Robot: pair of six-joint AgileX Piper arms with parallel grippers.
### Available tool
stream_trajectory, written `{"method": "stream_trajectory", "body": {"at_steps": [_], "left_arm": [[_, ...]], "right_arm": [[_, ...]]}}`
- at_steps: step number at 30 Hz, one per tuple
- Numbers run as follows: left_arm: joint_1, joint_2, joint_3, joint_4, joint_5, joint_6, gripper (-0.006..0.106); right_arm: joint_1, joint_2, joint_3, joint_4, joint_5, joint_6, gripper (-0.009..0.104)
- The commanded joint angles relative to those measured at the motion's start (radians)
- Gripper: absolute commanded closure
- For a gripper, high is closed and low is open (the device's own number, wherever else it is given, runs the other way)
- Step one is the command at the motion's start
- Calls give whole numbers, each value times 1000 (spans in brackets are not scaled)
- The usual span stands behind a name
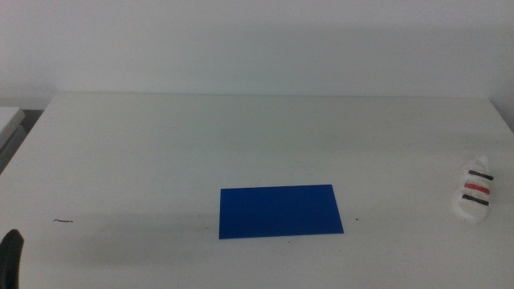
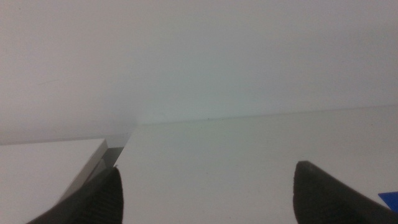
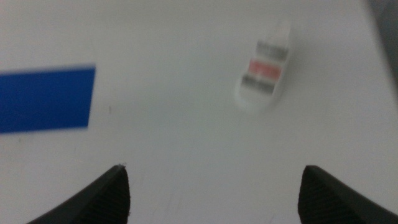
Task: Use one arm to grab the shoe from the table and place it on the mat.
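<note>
Shoe (image 3: 266, 73) and mat (image 3: 45, 99) blurred in right wrist view, mat edge-cropped.

The shoe (image 1: 474, 192) lies at the far right of the middle view, a small white chunky-soled sandal with two black straps and a red one between them, resting flat on the table (image 1: 161, 152) with its length running up and down the frame. The mat (image 1: 279, 211), a thin dark blue rectangle, lies flat at lower centre, well apart from the shoe.
</note>
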Motion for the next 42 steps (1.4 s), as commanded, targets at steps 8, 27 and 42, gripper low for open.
{"method": "stream_trajectory", "body": {"at_steps": [8,27,42], "left_arm": [[0,5,0,-4,-12,-1,7],[0,5,0,-4,-12,-1,7],[0,5,0,-4,-12,-1,7]], "right_arm": [[2,505,-227,-85,95,406,4],[-45,1170,-485,-273,-219,489,8],[171,1088,-608,-356,8,700,89]]}}
